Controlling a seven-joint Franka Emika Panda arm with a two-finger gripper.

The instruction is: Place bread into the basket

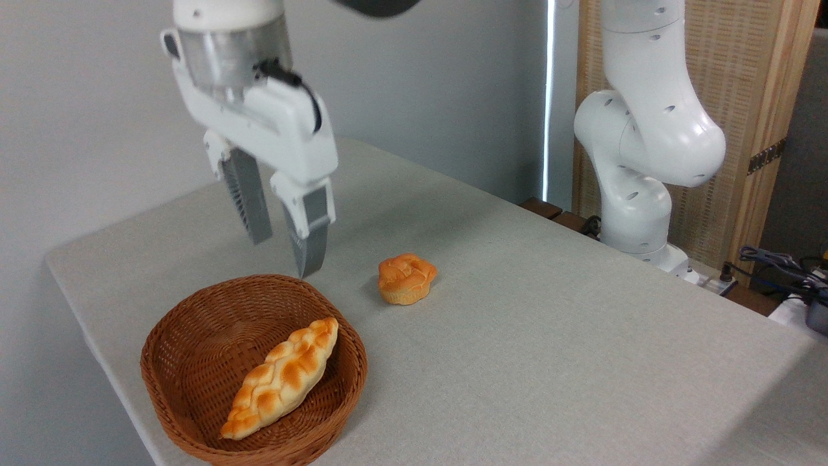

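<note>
A grey cloth-covered table (517, 336) fills most of the view, with the white Panda arm's base (637, 149) standing at its far right edge. Near the front left corner sits the woven reddish-brown wicker basket (187, 349), and the braided bread (283, 377) lies inside it, slanting from lower left to upper right. The gripper (284, 249) hangs above the basket's far rim, fingers apart, holding nothing. A small round orange bun (405, 278) rests on the table just right of the basket.
</note>
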